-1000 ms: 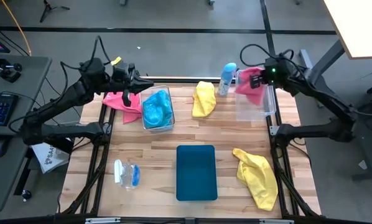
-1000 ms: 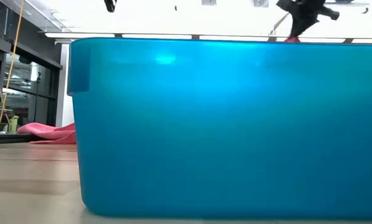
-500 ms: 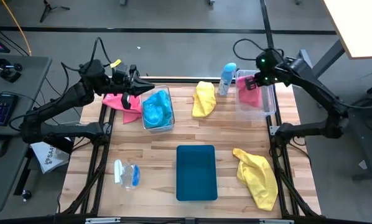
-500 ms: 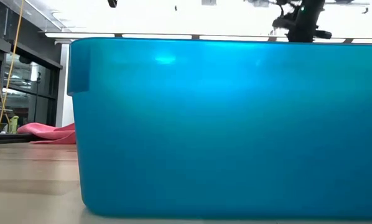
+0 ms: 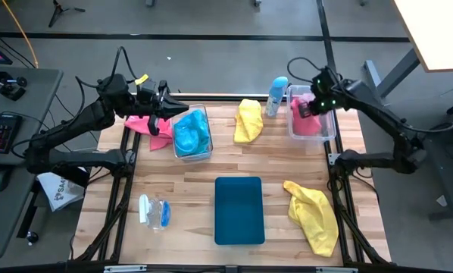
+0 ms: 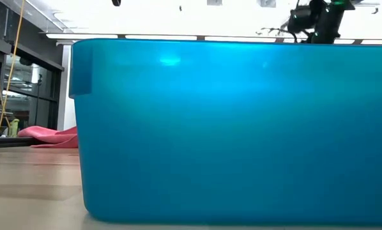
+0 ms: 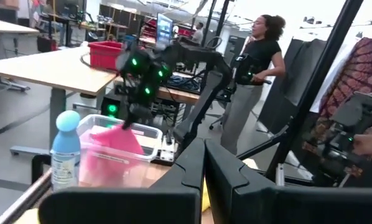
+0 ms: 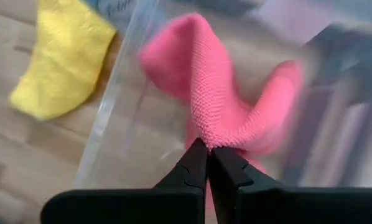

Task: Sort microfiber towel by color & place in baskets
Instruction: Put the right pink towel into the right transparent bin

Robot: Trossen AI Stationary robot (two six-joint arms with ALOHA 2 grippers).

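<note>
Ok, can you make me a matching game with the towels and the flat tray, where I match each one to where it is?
Things:
1. blue towel
2. pink towel held by the right gripper
3. dark-teal tray
4. bottle with the light-blue cap

Places:
A. standing between a yellow towel and the right clear bin
B. hanging into the right clear bin
C. lying in the left clear bin
D. flat at the table's middle, nothing in it

Pairs: 1-C, 2-B, 3-D, 4-A

Honestly can't read any text anywhere here. The bottle with the blue cap (image 7: 66,151) has a label, but the print on it is way too small to make out. No brands, numbers or signs either.
</note>
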